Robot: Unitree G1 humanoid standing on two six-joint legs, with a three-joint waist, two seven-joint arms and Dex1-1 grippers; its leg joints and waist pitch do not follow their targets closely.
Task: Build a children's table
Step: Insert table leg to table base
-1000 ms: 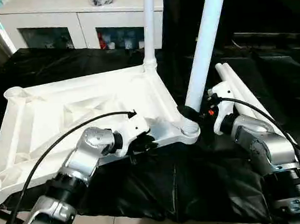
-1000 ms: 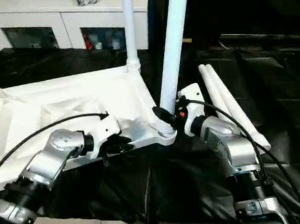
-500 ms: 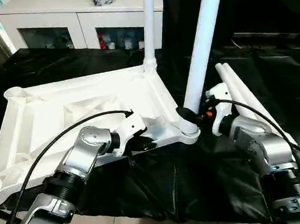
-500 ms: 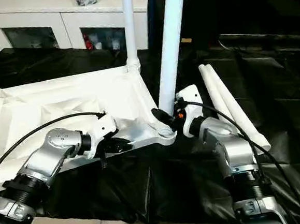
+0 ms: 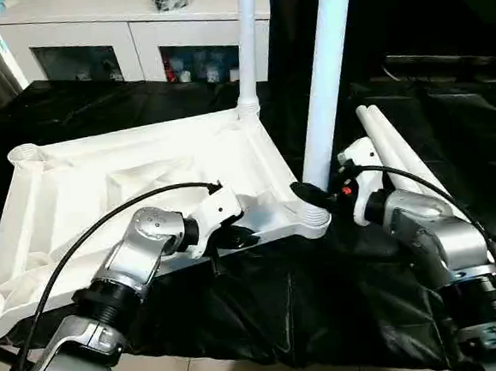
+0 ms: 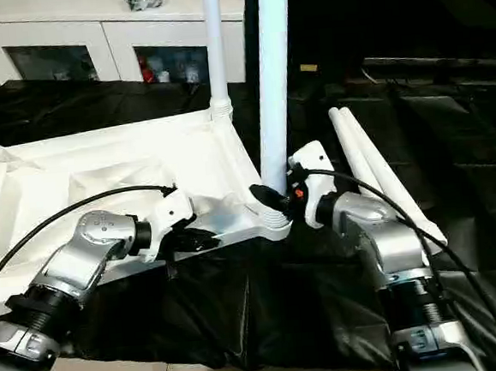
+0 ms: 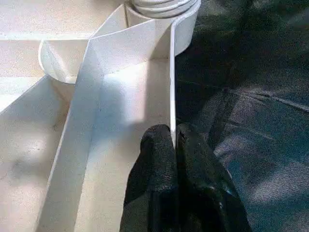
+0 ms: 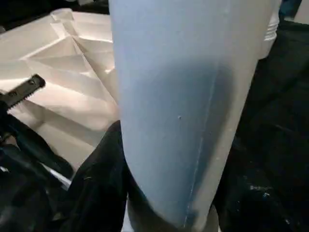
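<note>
The children's table lies upside down: its white ribbed tabletop (image 5: 143, 159) rests on black cloth. One white leg (image 5: 244, 48) stands upright in the far right corner socket. A second leg (image 5: 324, 76) stands nearly upright in the near right socket (image 5: 315, 219). My right gripper (image 5: 311, 194) is closed around this leg just above the socket, and a black finger (image 8: 101, 179) presses its side. My left gripper (image 7: 175, 137) is shut on the tabletop's thin near rim (image 7: 171, 87), a short way left of that socket. Two loose legs (image 5: 396, 152) lie side by side to the right.
A white glass-door cabinet (image 5: 133, 40) stands behind the work. The cloth (image 5: 283, 303) hangs over the near edge in front of me. The tabletop's far left socket (image 5: 24, 154) holds nothing. A black cable loops from my left forearm (image 5: 142, 254) over the tabletop.
The near leg has swung from leaning right to almost upright, my right gripper moving with it. My left gripper stays at the near rim.
</note>
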